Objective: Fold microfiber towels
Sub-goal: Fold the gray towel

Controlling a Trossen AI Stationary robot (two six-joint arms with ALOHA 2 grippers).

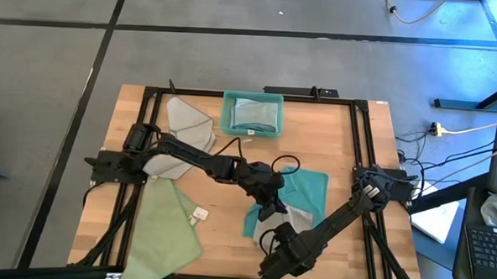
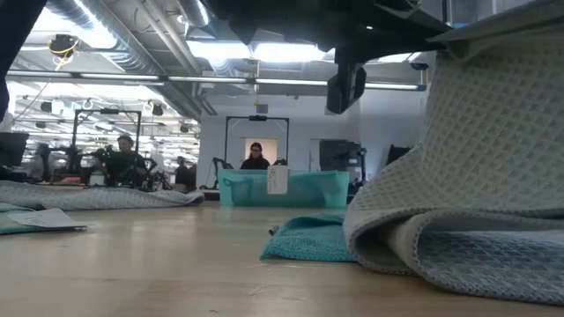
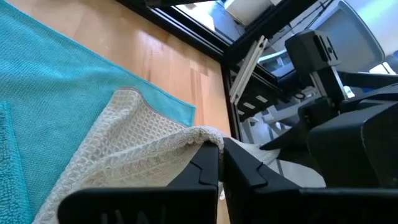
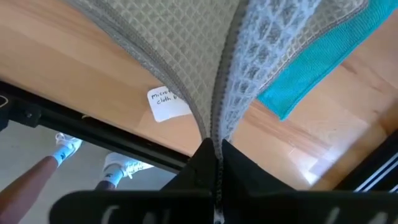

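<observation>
Between left gripper (image 1: 273,209) and right gripper (image 1: 280,235), both clamped on it, grey waffle towel (image 1: 296,217) stretches over the teal towel (image 1: 305,192).

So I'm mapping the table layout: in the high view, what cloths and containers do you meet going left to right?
Pale green towel → grey towel → teal bin → teal towel.

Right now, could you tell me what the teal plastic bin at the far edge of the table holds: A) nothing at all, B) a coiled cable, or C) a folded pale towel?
C: in the high view the teal bin holds a folded pale blue-green towel.
</observation>
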